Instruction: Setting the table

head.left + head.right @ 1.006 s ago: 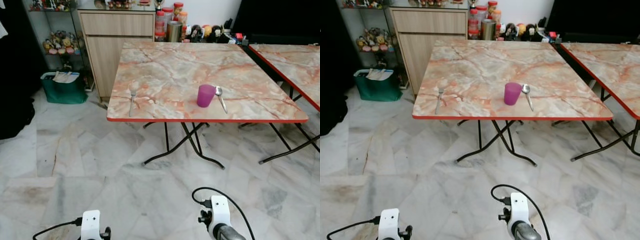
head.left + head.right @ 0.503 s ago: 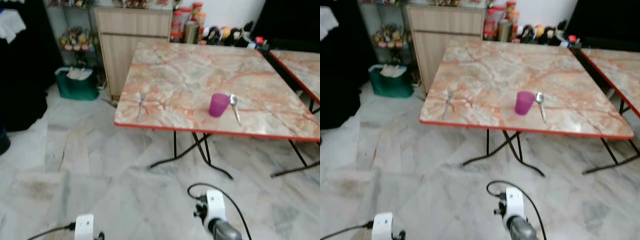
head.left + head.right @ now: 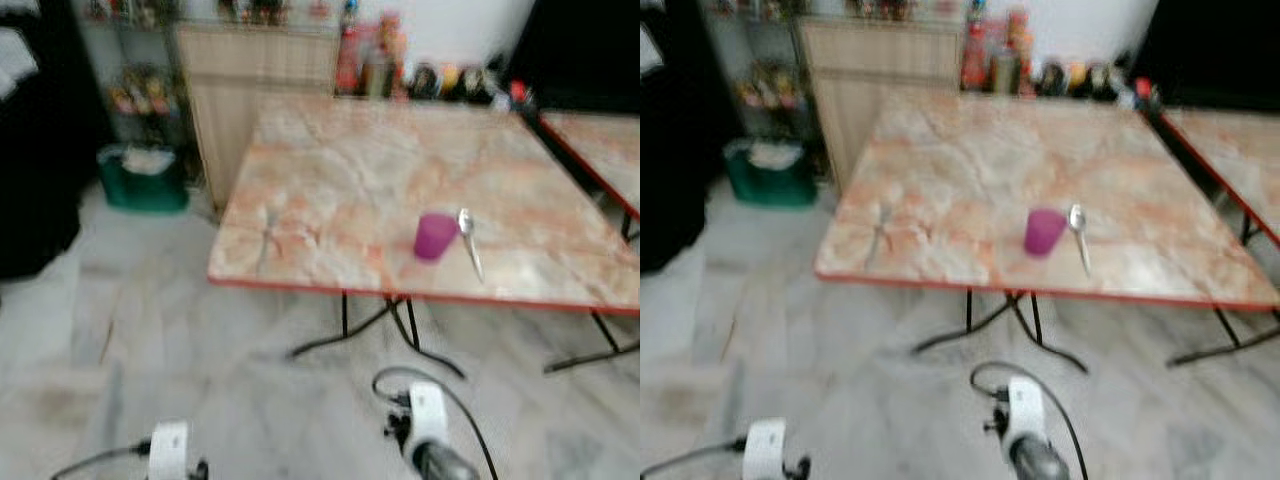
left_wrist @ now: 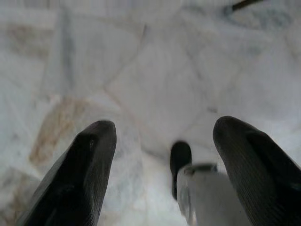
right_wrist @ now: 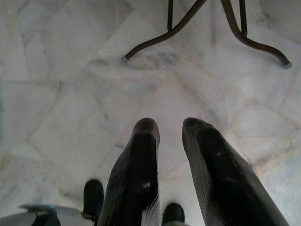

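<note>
A marble-patterned folding table (image 3: 350, 160) with a red edge stands ahead of me. Near its front edge sits a purple cup (image 3: 435, 236), and a spoon (image 3: 468, 240) lies just to its right. A fork (image 3: 267, 235) rests near the front left corner. Both arms hang low over the floor, well short of the table. My left gripper (image 4: 162, 127) is open with nothing between its fingers. The fingers of my right gripper (image 5: 170, 125) stand close together, holding nothing, above the marble floor.
A wooden cabinet (image 3: 255, 80) and a green bin (image 3: 145, 180) stand at the back left, with jars and bottles (image 3: 370, 60) behind the table. A second table (image 3: 600, 150) stands at the right. The black folding legs (image 5: 188, 19) spread over the floor under the table.
The whole picture has shifted and blurred, so the camera is moving. The cup, spoon and fork keep their places on the table. Both arms still hang low.
</note>
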Controlling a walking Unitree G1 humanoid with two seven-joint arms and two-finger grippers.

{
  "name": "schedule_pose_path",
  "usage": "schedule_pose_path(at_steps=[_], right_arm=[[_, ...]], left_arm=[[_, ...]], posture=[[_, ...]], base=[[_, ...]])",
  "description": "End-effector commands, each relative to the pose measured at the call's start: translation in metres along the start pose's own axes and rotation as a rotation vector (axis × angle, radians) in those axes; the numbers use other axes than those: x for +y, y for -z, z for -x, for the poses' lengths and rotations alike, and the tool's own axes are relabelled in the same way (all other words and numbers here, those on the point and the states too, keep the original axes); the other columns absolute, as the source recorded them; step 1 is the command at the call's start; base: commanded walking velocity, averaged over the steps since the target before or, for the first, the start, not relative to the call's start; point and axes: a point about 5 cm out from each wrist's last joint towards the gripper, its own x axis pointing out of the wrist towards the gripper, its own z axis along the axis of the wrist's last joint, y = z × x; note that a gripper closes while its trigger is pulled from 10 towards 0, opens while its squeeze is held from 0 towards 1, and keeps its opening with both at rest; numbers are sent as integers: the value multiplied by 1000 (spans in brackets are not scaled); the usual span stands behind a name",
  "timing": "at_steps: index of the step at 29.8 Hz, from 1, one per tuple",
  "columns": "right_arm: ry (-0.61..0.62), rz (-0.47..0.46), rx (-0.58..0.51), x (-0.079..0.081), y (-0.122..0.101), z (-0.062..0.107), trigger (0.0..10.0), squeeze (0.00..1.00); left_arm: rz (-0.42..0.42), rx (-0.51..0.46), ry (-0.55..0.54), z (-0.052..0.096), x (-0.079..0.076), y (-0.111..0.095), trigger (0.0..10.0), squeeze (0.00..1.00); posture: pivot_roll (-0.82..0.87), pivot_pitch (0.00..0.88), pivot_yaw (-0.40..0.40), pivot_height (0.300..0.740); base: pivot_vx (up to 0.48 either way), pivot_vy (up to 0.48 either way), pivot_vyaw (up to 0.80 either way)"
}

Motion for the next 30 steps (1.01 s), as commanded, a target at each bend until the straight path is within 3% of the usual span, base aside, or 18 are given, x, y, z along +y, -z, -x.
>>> schedule_pose_path(at_steps=[1,30], right_arm=[[34,1,8,-12,3,3,10000,0],[39,2,21,-14,7,4,10000,0]], left_arm=[[16,22,22,1,-11,5,10000,0],[1,3,7,1,-9,2,10000,0]], posture=[[24,0,-48,740],[11,0,-41,740]], base=[[255,0,0],[0,0,0]])
